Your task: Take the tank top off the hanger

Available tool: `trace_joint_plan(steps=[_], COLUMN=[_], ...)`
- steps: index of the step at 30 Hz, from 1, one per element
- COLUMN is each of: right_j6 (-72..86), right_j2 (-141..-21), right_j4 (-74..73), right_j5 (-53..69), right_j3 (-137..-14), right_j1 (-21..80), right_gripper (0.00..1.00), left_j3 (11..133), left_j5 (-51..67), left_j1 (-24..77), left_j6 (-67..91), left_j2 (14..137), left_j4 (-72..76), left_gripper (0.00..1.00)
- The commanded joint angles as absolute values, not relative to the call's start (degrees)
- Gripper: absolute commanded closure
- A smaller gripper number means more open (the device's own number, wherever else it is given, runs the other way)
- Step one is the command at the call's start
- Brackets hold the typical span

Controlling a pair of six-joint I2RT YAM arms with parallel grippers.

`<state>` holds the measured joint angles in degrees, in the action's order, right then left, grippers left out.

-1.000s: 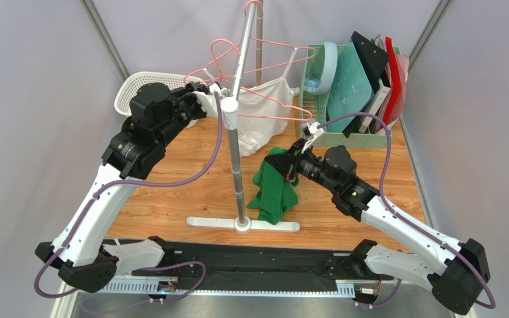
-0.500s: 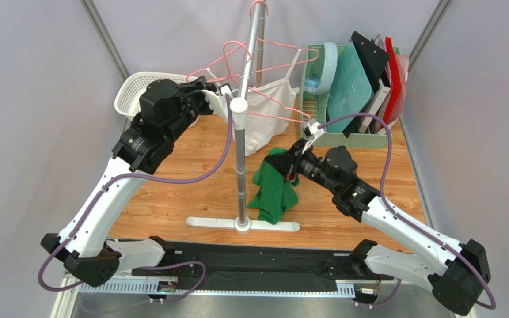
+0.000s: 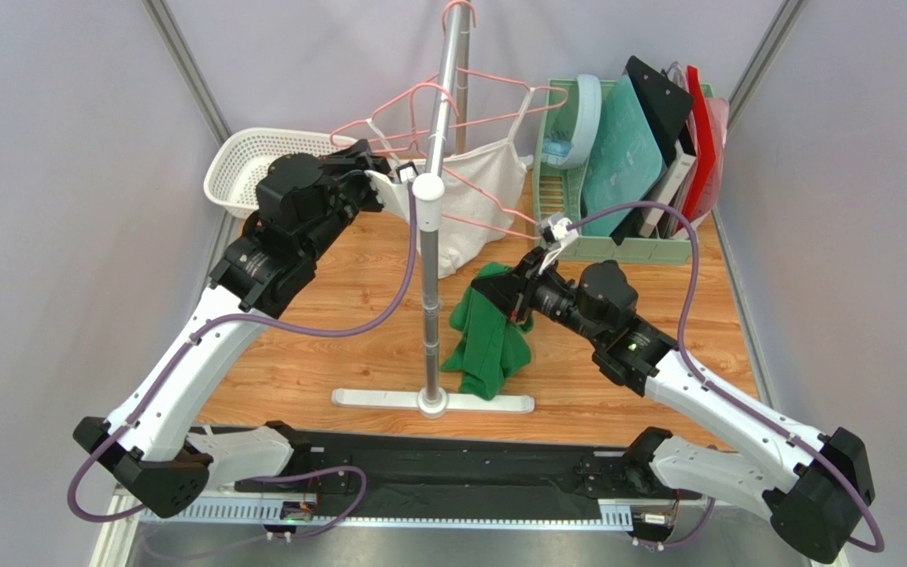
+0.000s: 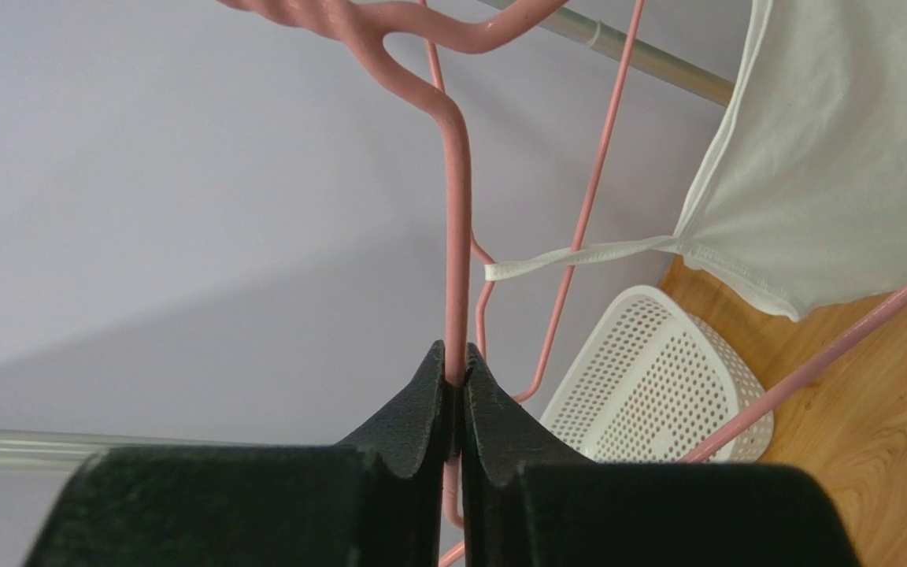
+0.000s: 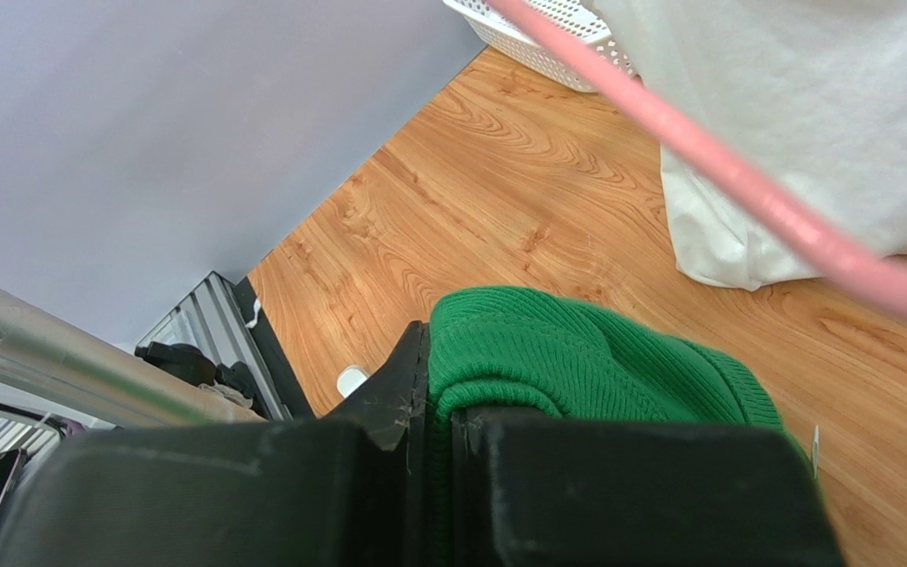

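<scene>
My left gripper [image 3: 390, 169] [image 4: 461, 366] is raised beside the rack's rail and shut on the thin wire of a pink hanger [image 3: 423, 100] [image 4: 458, 213], just below its twisted neck. That hanger looks bare. The green knit tank top [image 3: 488, 343] [image 5: 588, 354] is off the hanger. It droops from my right gripper [image 3: 521, 295] [image 5: 441, 396], which is shut on its upper fold, down to the wooden table. A pink hanger bar crosses above the green cloth in the right wrist view without touching it.
A white strappy top [image 3: 470, 207] [image 4: 837, 177] hangs on a second pink hanger from the metal clothes rack [image 3: 429, 295], whose base [image 3: 435, 399] lies just left of the green cloth. A white perforated basket [image 3: 239, 160] sits back left. A green organiser [image 3: 624, 154] of boards stands back right.
My left arm has moved right and toward the rail with the hanger. The rail and hangers have swung right. The right arm and the green cloth have not moved.
</scene>
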<state>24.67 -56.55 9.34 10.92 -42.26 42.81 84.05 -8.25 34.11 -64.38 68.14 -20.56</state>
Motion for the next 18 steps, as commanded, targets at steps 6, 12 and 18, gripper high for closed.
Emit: trace_joint_plan(steps=[6, 12, 18], right_j6=[25.2, 26.0, 27.2], right_j2=[-55.0, -55.3, -56.2], right_j4=[13.4, 12.4, 11.9], right_j5=[10.9, 10.5, 10.1], right_j3=[-43.1, -43.3, -43.7], right_j1=[42.6, 42.6, 42.6], right_gripper=[1.0, 1.0, 1.0], left_j3=[80.2, 78.7, 74.4], left_j5=[-9.1, -9.2, -10.5], left_j1=[32.5, 31.3, 30.2], left_j6=[-61.5, -54.3, -39.3], left_j2=[65.4, 61.7, 51.7], left_j4=[-18.7, -17.9, -16.7], left_gripper=[0.62, 0.42, 0.15])
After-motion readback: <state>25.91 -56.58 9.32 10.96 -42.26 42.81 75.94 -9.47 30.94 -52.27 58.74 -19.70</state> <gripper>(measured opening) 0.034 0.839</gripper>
